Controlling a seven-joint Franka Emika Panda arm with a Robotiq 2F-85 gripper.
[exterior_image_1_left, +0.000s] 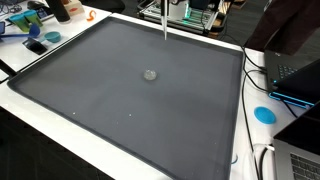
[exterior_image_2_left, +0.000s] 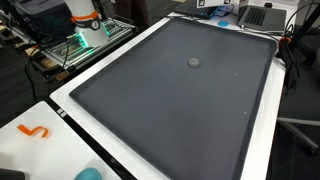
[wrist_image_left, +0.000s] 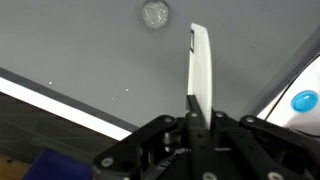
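- Item: gripper (wrist_image_left: 197, 112), one, seen from the wrist view. The jaws are drawn narrow and clamped on the lower end of a white stick (wrist_image_left: 200, 62). No gap shows between the fingers and the stick.
- Item held: white stick, long, thin and flat-sided. In the wrist view its long axis runs straight out from the jaws, away from the camera. In an exterior view it hangs upright (exterior_image_1_left: 165, 22), with its free end pointing down at the grey mat (exterior_image_1_left: 120, 110).
- Position of stick: above the grey mat, close to the mat's far edge as that exterior view shows it. The tip is clear of the surface and touches nothing.
- Nearest item: small round disc (wrist_image_left: 154, 14), pale grey, lying flat on the mat. It shows in both exterior views (exterior_image_1_left: 150, 74) (exterior_image_2_left: 193, 62), near the mat's middle and well in from every edge.
- Key relation: the disc lies beyond the stick's tip and off to one side of its line, up and to the left in the wrist view. Stick and disc are apart. Toward the mat's centre, the disc sits further in than the stick.
- Surround: white tabletop (exterior_image_1_left: 30, 110) borders the mat. A blue round object (exterior_image_1_left: 264, 113) rests on it just off one side edge of the mat, and the wrist view also shows it (wrist_image_left: 303, 100).
- Gripper body: outside both exterior views, so only the stick marks its place, and in just one of them.
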